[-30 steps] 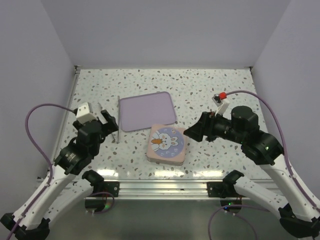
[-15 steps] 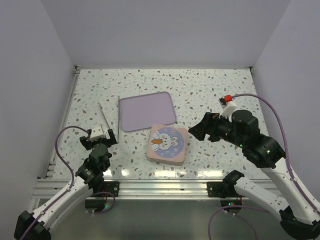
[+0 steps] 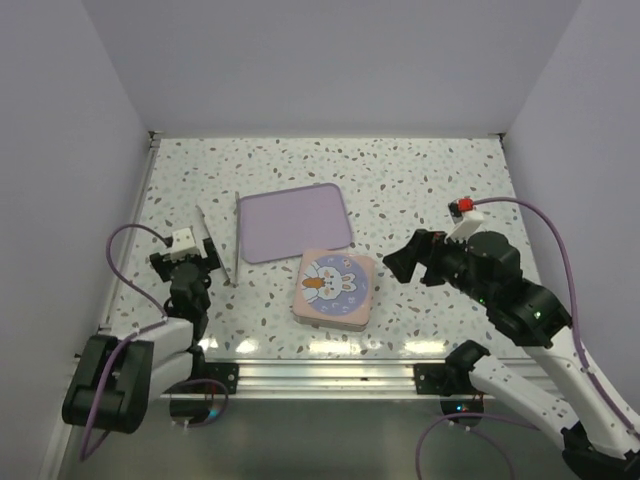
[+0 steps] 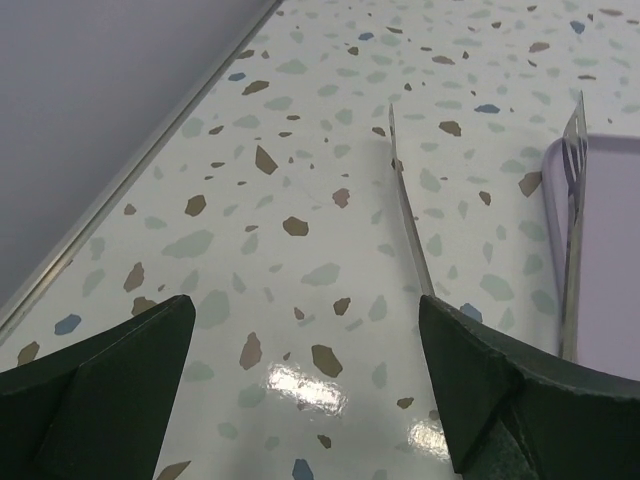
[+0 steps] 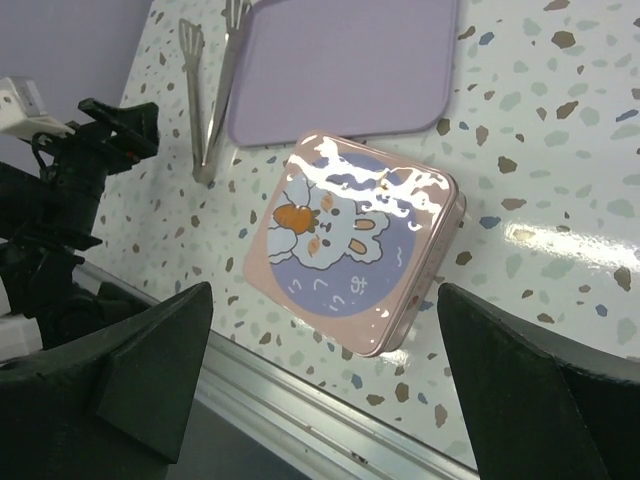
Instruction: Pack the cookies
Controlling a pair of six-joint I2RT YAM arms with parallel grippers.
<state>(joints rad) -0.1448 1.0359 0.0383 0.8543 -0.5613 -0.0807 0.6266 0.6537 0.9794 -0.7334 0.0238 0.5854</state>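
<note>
No cookies show anywhere. The lilac tray (image 3: 293, 222) in the upper middle lies bare, and the pink rabbit tin (image 3: 335, 288) at centre is closed, so packing looks finished, with the cookies presumably inside. Left pincer (image 4: 305, 320) and right pincer (image 3: 398, 262) both stand released, grasping nothing.

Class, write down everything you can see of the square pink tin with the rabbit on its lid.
The tin is square with rounded corners, glossy pink like painted metal. Its lid is on, showing a white rabbit with an orange carrot on a bluish circle. It lies flat on the speckled table, slightly turned, just in front of the lilac tray. Nothing rests on it.
</note>
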